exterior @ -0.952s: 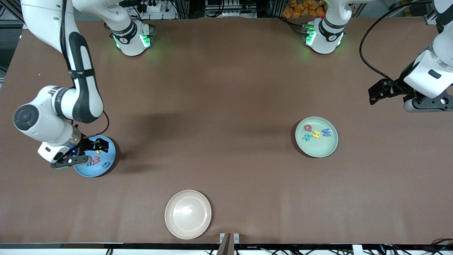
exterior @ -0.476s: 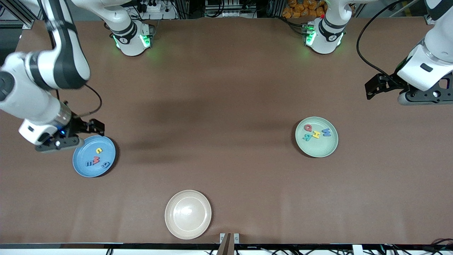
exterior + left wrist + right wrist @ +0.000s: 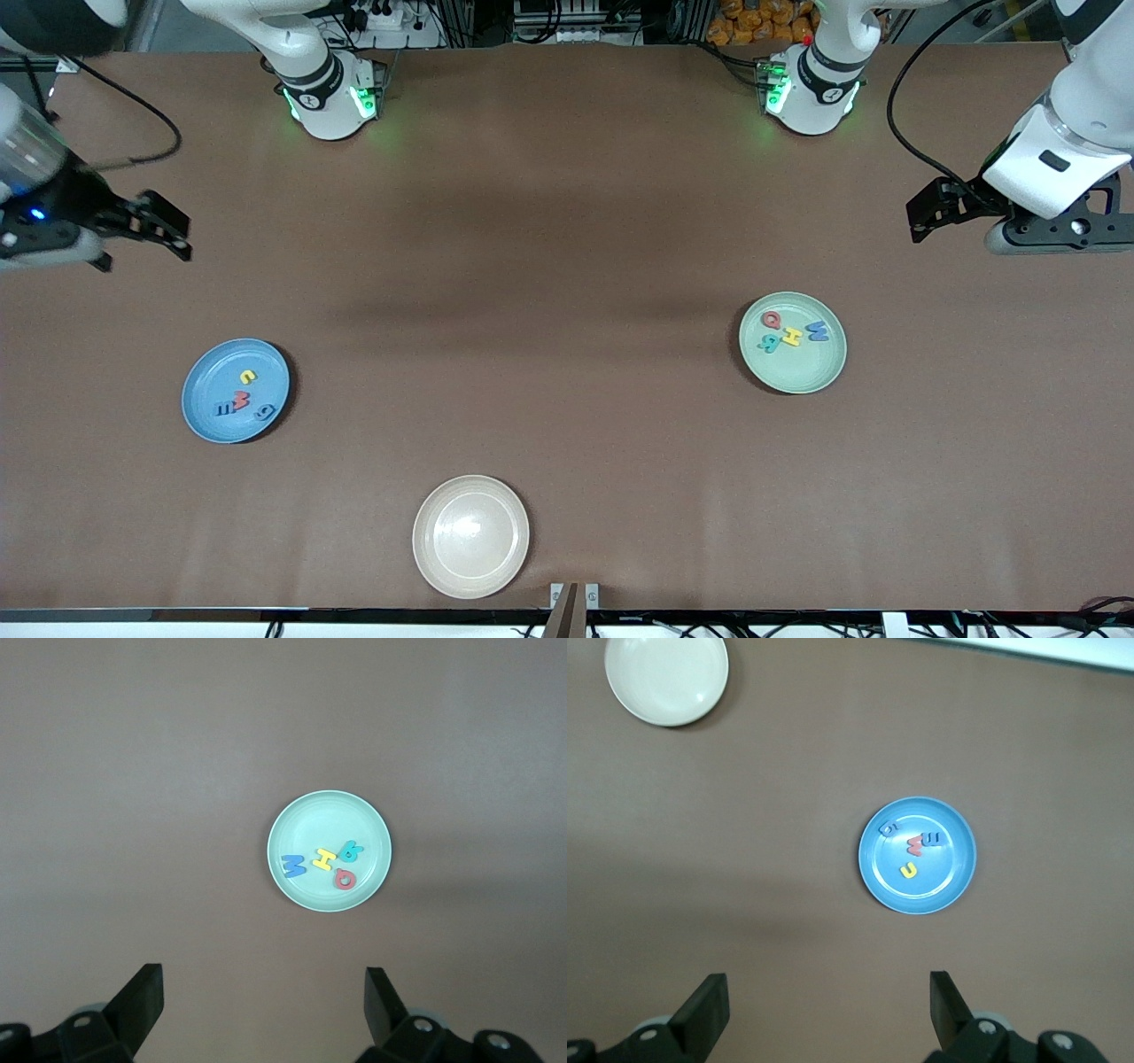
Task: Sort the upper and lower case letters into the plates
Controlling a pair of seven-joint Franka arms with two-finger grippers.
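The light blue plate point(image 3: 208, 390) lies toward the right arm's end and holds a yellow letter point(image 3: 247, 377), a red letter point(image 3: 241, 397) and two blue letters point(image 3: 223, 408). It also shows in the right wrist view point(image 3: 939, 881). The pale mint plate point(image 3: 802, 368) lies toward the left arm's end with a red letter point(image 3: 772, 320), a yellow letter point(image 3: 791, 336), a blue letter point(image 3: 818, 331) and a teal letter point(image 3: 769, 344). It shows in the left wrist view point(image 3: 319, 819) too. My right gripper point(image 3: 184, 237) point(image 3: 827, 979) is open and empty, high over bare table. My left gripper point(image 3: 912, 223) point(image 3: 262, 973) is open and empty, high over bare table.
A cream-beige plate point(image 3: 470, 535) lies empty near the table's front edge, and shows in the right wrist view point(image 3: 666, 678). Brown table surface point(image 3: 549, 310) spreads between the plates. Both arm bases stand at the table's back edge.
My right gripper has lifted off the light blue plate and swung away toward the right arm's end and the bases' side. My left gripper has drifted a little toward the bases.
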